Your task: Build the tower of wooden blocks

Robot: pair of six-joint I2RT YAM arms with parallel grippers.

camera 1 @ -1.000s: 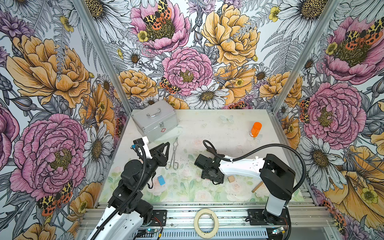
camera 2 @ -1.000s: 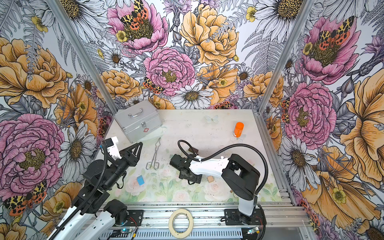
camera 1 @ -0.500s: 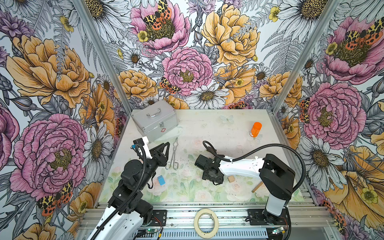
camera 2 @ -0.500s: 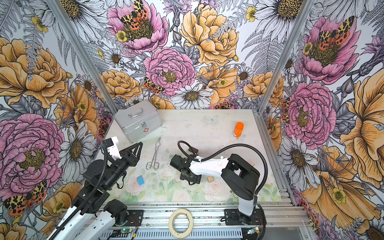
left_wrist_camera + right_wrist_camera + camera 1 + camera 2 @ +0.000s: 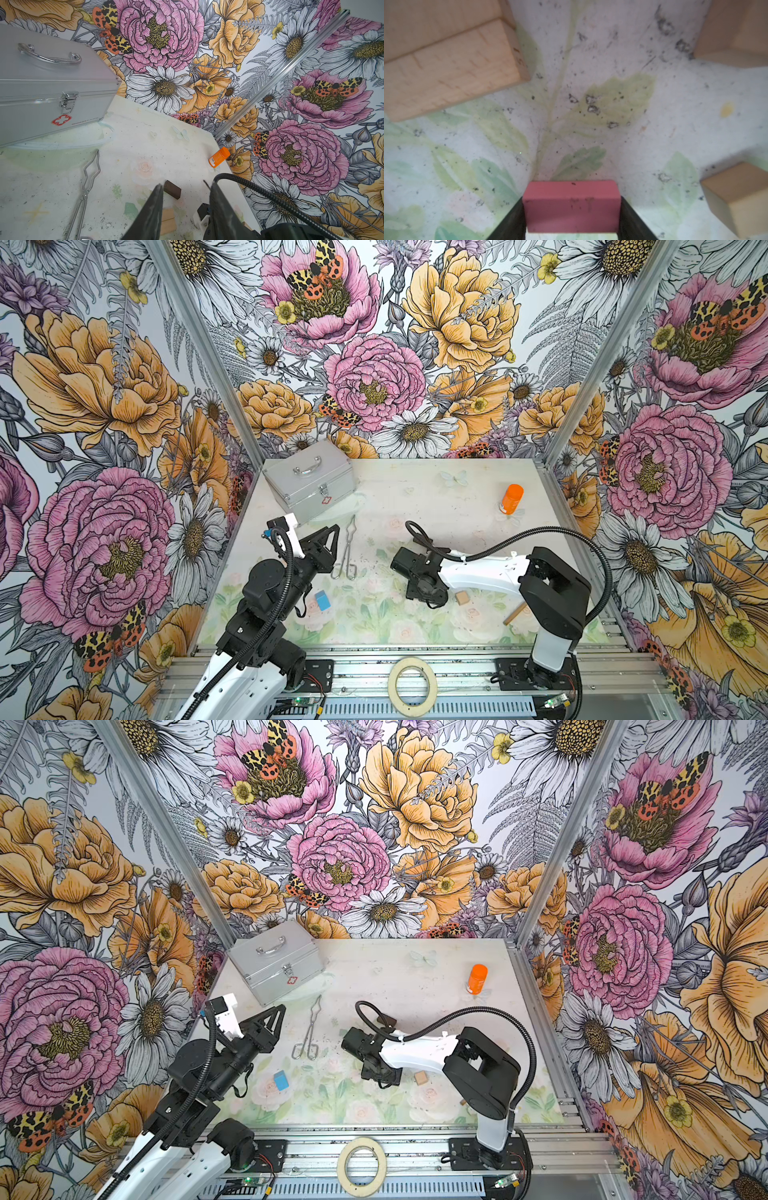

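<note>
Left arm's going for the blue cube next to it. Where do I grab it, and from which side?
Take the blue cube across two opposite side faces, coming straight down from above. It stands alone on the table with bare mat all round, so either pair is free. It seems turned slightly against the table edge, so square the left fingers to its faces first.

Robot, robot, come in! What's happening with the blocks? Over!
Left gripper jaws apart, empty. Right gripper grips pink bar. Tan bars nearby, clear of it.
</note>
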